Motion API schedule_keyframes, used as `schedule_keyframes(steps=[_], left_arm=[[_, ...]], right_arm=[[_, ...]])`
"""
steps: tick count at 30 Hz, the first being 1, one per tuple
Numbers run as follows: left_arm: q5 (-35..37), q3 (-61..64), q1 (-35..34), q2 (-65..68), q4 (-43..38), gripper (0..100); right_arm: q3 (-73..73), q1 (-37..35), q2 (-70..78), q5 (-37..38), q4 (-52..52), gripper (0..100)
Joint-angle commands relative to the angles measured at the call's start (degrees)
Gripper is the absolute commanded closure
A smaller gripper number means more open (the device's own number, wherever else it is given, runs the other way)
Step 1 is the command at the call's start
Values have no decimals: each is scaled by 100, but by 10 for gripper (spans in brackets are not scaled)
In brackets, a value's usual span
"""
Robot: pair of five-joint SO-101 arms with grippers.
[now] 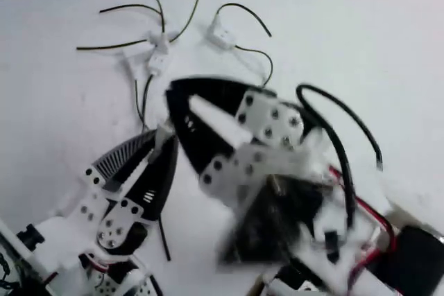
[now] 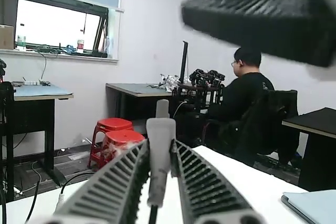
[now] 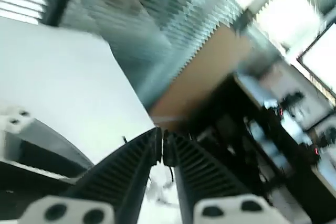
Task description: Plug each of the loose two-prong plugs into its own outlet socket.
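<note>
Nearest the lens, high view: right arm (image 1: 267, 123), large and blurred, comes in from the lower right and lies across the white tabletop (image 1: 62, 102). Right gripper (image 1: 177, 98) points toward the far left. Left arm (image 1: 111, 220) comes up from the lower-left corner. Left gripper (image 1: 162, 142) sits just below the right gripper's tip, clamped on a small white plug (image 1: 166, 131). A thin dark cord (image 1: 164, 240) trails from it toward the near edge.

Farther back on the tabletop, just beyond the right gripper's tip, is a white connector cluster (image 1: 158, 53) with dark wires fanning out. Near it to the right lies a single white connector (image 1: 220, 35) with a looping wire. Plug or socket: cannot tell for either.

Left wrist view: left gripper (image 2: 160, 153), two ribbed fingers closed on the plug (image 2: 160, 129). The plug stands upright between them, its top end poking past the fingertips. Cord (image 2: 153, 214) runs down between the fingers. A dark ribbed finger (image 2: 252, 14) of the right gripper is overhead, blurred.

Right wrist view: right gripper (image 3: 161, 142), fingers together, tips touching. The tabletop (image 3: 63, 66) lies beyond. A small white object (image 3: 157, 190) sits low between the fingers, too blurred to name.
</note>
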Motion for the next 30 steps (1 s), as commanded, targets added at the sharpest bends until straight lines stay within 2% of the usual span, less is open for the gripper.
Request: schedule_keyframes(steps=[1,5,14,17,30], left_arm=[[-62,26,40,4,-202,977],[-62,-18,40,4,-202,977],[-62,-18,40,4,-158,977],[-62,-18,40,4,-158,977],[-62,-26,40,4,-158,977]], right_arm=[[114,-321,-31,9,-66,979],[1020,-189,-84,26,-66,978],[2268,1270,-92,70,-725,978],[2426,1560,-92,440,-787,978],[2453,1710,-101,571,-787,979]])
